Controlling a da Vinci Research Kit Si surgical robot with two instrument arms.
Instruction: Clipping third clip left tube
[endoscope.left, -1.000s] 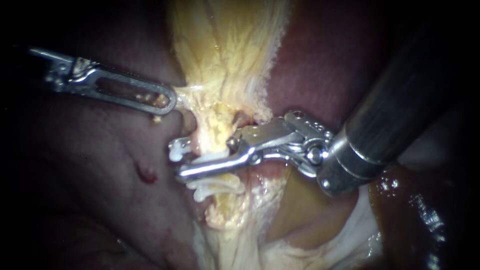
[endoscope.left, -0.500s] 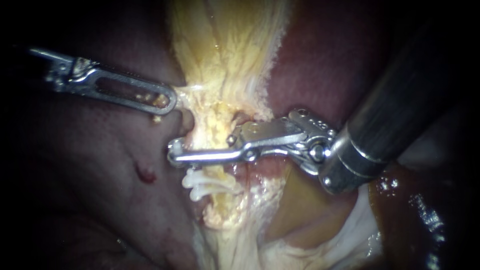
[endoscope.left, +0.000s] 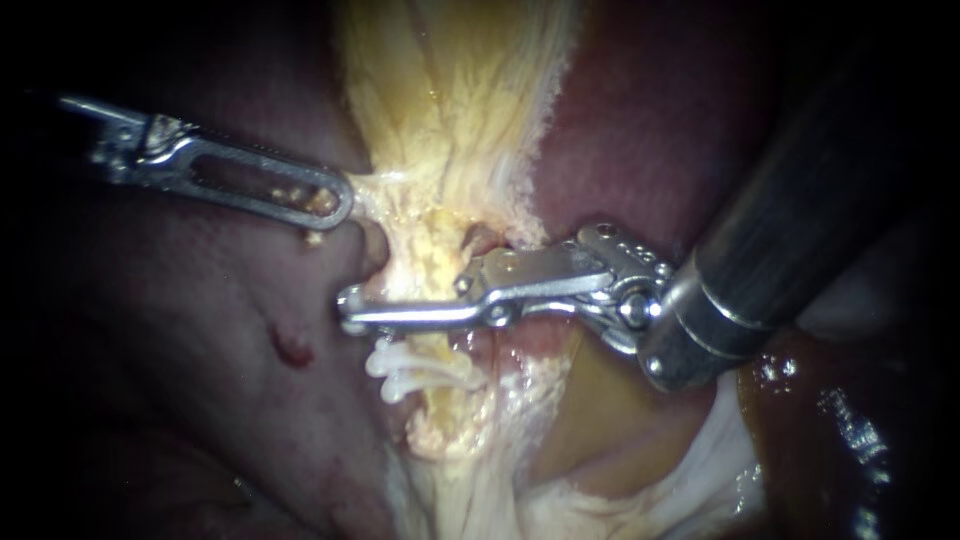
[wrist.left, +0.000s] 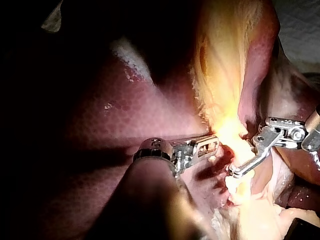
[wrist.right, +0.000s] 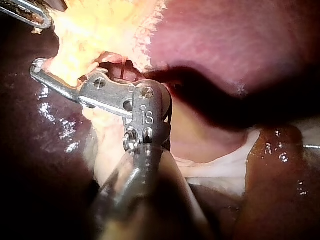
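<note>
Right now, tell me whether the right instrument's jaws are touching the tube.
Touching. The endoscope view shows the right instrument with its jaws clamped across the tube, just above the white clips.

endoscope: close, facing tube (endoscope.left: 420, 262) | wrist views: close, from opposite sides | shared: tube

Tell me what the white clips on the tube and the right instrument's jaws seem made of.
White ribbed clips: likely plastic, matte and opaque, no metallic glint. Right instrument, jaws shut on the pale yellow tube: bright silver metal, polished, with sharp highlights and visible pins.
</note>
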